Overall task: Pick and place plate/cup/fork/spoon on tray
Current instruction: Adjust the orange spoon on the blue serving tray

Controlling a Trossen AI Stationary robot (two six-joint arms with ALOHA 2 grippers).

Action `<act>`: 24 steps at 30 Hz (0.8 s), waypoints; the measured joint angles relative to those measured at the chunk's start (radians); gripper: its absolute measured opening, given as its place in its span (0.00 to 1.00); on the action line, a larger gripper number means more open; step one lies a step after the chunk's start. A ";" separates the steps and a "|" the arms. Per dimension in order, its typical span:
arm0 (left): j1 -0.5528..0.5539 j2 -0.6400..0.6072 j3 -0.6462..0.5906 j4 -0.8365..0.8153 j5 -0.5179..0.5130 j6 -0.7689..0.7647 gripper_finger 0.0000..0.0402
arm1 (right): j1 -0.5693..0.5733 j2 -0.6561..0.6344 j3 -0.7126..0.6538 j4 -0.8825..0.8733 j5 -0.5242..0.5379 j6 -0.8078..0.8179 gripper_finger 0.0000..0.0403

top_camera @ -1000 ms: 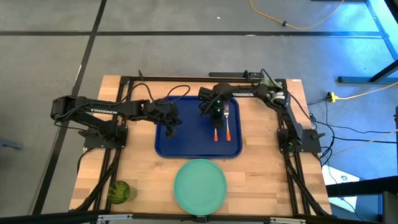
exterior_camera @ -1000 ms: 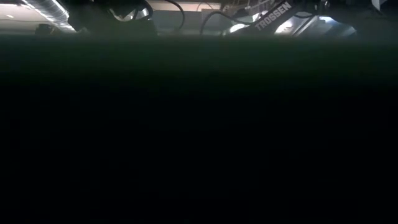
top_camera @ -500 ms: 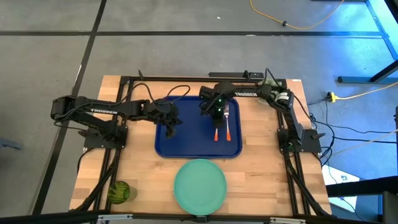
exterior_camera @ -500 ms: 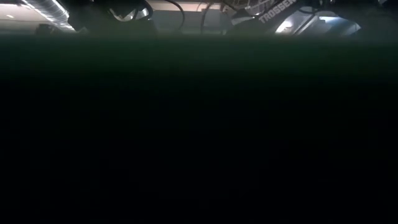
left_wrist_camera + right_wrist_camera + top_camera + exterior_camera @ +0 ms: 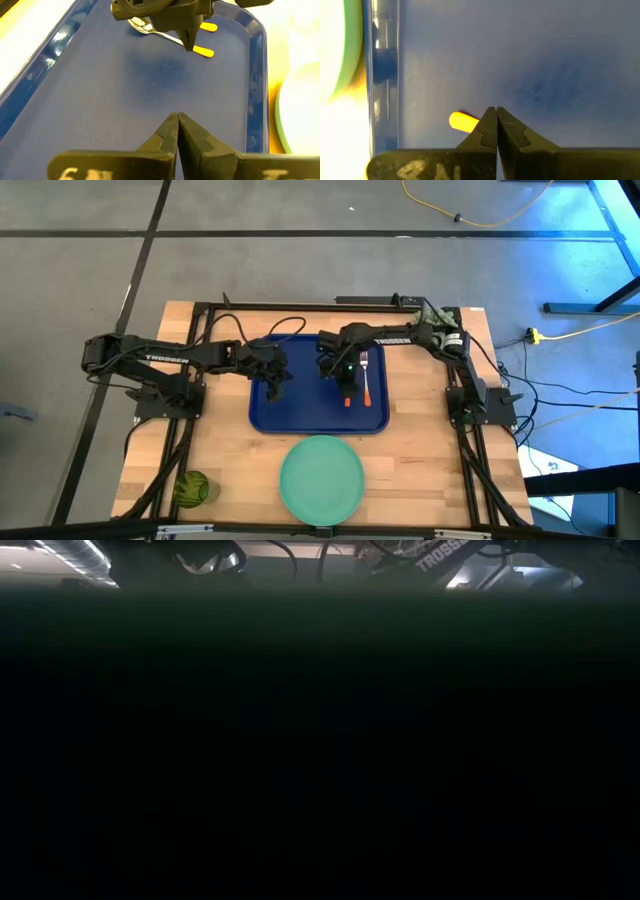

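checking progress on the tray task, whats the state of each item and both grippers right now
tray: on the table, holds fork and spoon
fork: lying flat in the tray
spoon: lying flat in the tray, partly hidden by the right gripper
plate: on the table, outside the tray
cup: upright on the table, outside the tray
left gripper: fingers shut, empty, over the tray
right gripper: fingers shut, over the spoon handle

wooden table top (image 5: pixel 230 460), light planks, sits on a grey floor (image 5: pixel 80 280) crossed by dark lines. black frame rails (image 5: pixel 300 307) run along the table's far edge and down both sides. yellow cable (image 5: pixel 470 220) loops on the floor far right. blue-lit patch of floor (image 5: pixel 580 250) at right, black cables (image 5: pixel 570 395) trailing there.
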 joint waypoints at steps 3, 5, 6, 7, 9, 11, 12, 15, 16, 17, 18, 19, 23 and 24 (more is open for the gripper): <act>0.000 0.000 0.000 0.000 0.000 0.000 0.00 | 0.001 0.000 0.000 0.012 -0.002 0.013 0.00; 0.000 0.000 0.000 0.000 0.000 0.000 0.00 | 0.001 0.000 0.000 0.011 -0.004 0.028 0.00; 0.000 0.000 0.000 0.000 0.000 0.000 0.00 | 0.001 0.000 -0.001 0.011 -0.010 0.030 0.00; 0.000 0.000 0.000 0.000 0.000 0.000 0.00 | 0.001 0.000 -0.008 0.019 -0.023 0.031 0.00; 0.000 0.000 0.000 0.000 0.000 0.000 0.00 | 0.006 0.001 -0.031 0.025 -0.058 0.051 0.00; 0.000 0.000 0.000 0.000 0.000 0.000 0.00 | 0.013 0.001 -0.054 0.019 -0.056 0.055 0.00; 0.000 0.000 0.000 0.000 0.000 0.001 0.00 | 0.017 0.001 -0.064 0.019 -0.050 0.055 0.00; 0.000 0.000 0.000 0.000 0.000 0.005 0.00 | 0.028 0.001 -0.090 0.023 -0.049 0.055 0.00; 0.000 0.000 0.000 0.000 0.000 0.005 0.00 | 0.031 0.001 -0.097 0.030 -0.053 0.056 0.00; 0.000 0.000 0.000 0.000 0.000 0.005 0.00 | 0.034 0.001 -0.103 0.036 -0.054 0.059 0.00; 0.000 0.000 0.000 0.000 0.000 0.006 0.00 | 0.036 0.001 -0.106 0.039 -0.054 0.065 0.00; 0.000 0.000 0.000 0.000 0.000 0.007 0.00 | 0.038 0.001 -0.110 0.041 -0.055 0.074 0.00; 0.000 0.000 0.000 0.000 0.000 0.007 0.00 | 0.039 0.001 -0.089 0.032 -0.048 0.079 0.00; 0.000 0.000 0.000 0.000 0.000 0.007 0.00 | 0.039 0.001 -0.072 0.032 -0.044 0.078 0.00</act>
